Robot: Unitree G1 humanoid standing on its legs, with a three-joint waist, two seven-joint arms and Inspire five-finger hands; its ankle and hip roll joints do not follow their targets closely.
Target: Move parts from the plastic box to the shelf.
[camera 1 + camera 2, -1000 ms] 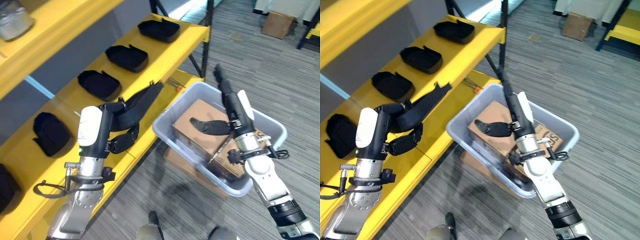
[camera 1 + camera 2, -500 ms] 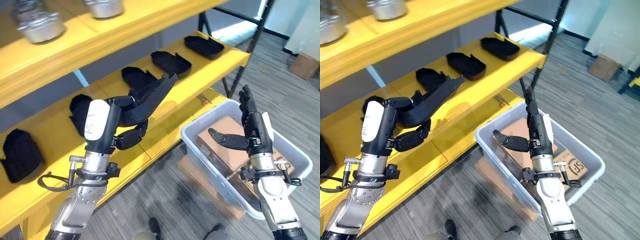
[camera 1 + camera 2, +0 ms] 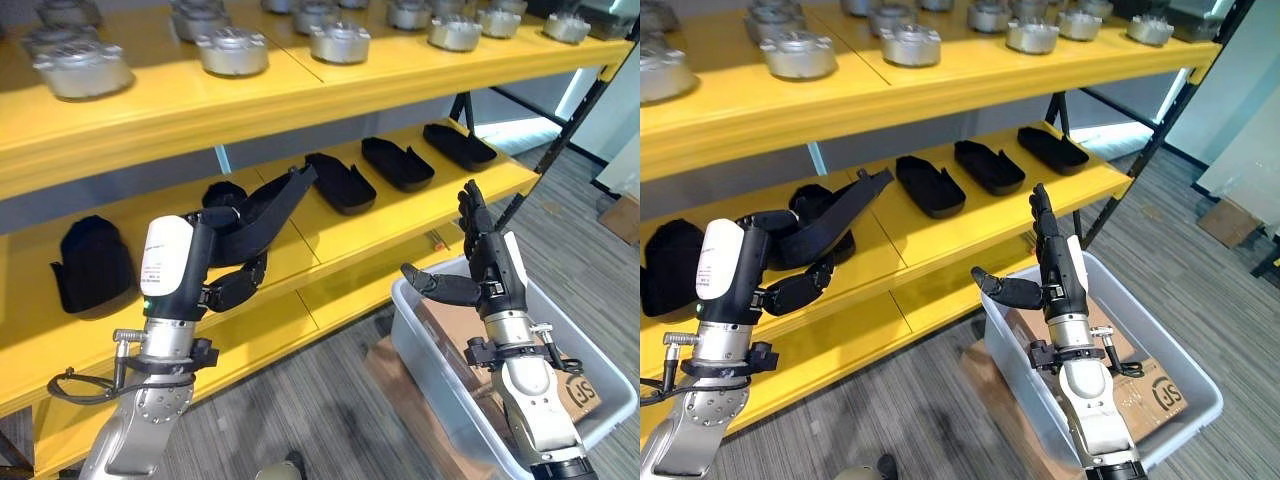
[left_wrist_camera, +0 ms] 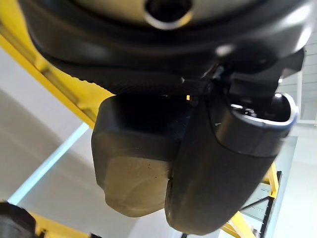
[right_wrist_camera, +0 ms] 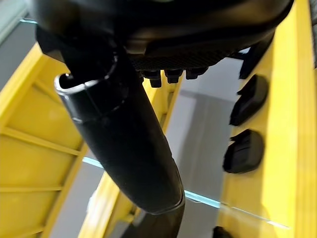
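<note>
My left hand (image 3: 236,288) is shut on a long black part (image 3: 278,203), held up in front of the yellow shelf's middle level (image 3: 345,225). Several black parts (image 3: 340,183) lie in a row on that level; one (image 3: 222,193) sits just behind the held part. My right hand (image 3: 490,265) is open with straight fingers and the thumb out, empty, above the near-left rim of the grey plastic box (image 3: 425,345). In the right wrist view its thumb (image 5: 129,148) stands clear of everything, with shelf parts (image 5: 245,151) beyond.
Silver metal parts (image 3: 232,50) line the top shelf level. A lower yellow level (image 3: 300,315) runs beside the box. A cardboard carton (image 3: 575,385) lies inside the box, and another piece of cardboard (image 3: 390,365) lies under it on the grey floor.
The camera has swung up, bringing the top shelf into view. My left hand still holds the part, now level with the middle shelf. My right hand has moved from over the box's inside to its rim.
</note>
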